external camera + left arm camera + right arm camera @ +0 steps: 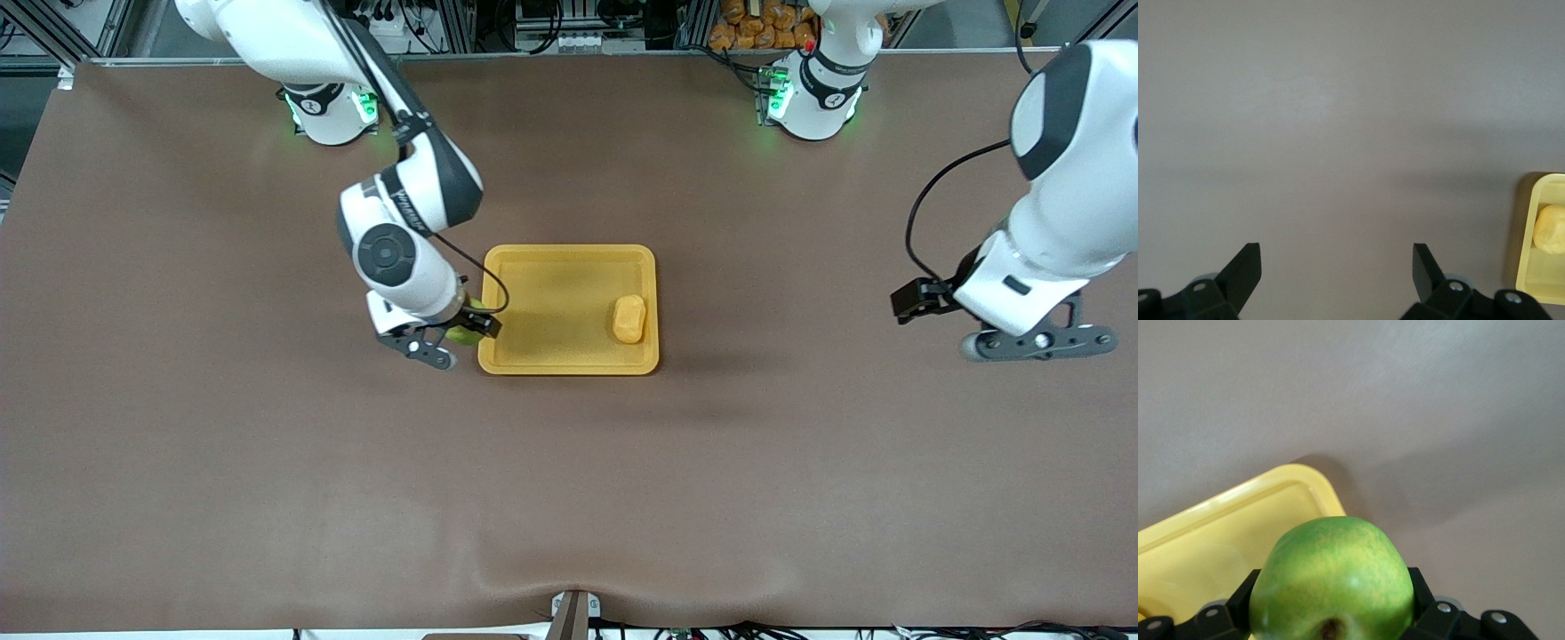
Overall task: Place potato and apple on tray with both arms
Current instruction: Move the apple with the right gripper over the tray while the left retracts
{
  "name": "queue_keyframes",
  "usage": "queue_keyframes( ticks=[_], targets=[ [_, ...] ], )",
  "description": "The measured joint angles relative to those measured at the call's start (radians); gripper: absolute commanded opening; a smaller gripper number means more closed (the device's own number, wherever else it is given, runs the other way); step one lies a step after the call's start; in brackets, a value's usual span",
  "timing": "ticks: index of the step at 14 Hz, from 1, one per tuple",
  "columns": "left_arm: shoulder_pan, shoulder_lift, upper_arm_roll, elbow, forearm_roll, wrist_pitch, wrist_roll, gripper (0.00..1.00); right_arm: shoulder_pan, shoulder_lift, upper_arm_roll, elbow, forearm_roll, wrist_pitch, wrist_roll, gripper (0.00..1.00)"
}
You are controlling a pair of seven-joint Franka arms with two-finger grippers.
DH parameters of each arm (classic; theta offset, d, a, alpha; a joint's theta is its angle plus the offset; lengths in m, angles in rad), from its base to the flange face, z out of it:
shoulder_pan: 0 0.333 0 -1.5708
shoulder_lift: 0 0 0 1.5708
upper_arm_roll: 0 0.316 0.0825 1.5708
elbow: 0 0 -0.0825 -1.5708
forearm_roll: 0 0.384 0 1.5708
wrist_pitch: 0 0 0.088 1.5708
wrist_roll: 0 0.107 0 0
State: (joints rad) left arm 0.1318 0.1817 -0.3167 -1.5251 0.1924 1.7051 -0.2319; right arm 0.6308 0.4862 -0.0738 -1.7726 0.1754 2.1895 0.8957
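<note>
One of two pieces is down: the potato lies inside the tray, close to the rim at the left arm's end and toward the edge nearer the front camera. That half of the job reads as done.

Apple not yet placed. It sits clamped between the fingers of the right gripper, stem dimple facing the wrist camera. From the front, only a sliver of green shows under the wrist, at the tray's rim toward the right arm's end. The right wrist view puts a rounded tray corner directly under the fruit, so it hangs over the rim rather than well over the tray floor. Whether it clears the rim or brushes it, cannot tell.

Left gripper is over bare counter, well apart from the tray toward the left arm's end; fingers spread wide, nothing between them. This arm is withdrawing from the tray.

Remaining, by my reading: carry the apple inward over the tray floor, lower, release. There is plenty of free tray between it and the potato, so crowding looks unlikely.
</note>
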Motion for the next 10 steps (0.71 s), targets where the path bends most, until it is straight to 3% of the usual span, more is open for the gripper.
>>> queue_keyframes(
  ticks=[10],
  targets=[
    [0.035, -0.146, 0.000, -0.009, -0.079, -0.124, 0.015, 1.00, 0.083, 0.093, 0.000, 0.000, 0.003, 0.100, 0.125, 0.00]
  ],
)
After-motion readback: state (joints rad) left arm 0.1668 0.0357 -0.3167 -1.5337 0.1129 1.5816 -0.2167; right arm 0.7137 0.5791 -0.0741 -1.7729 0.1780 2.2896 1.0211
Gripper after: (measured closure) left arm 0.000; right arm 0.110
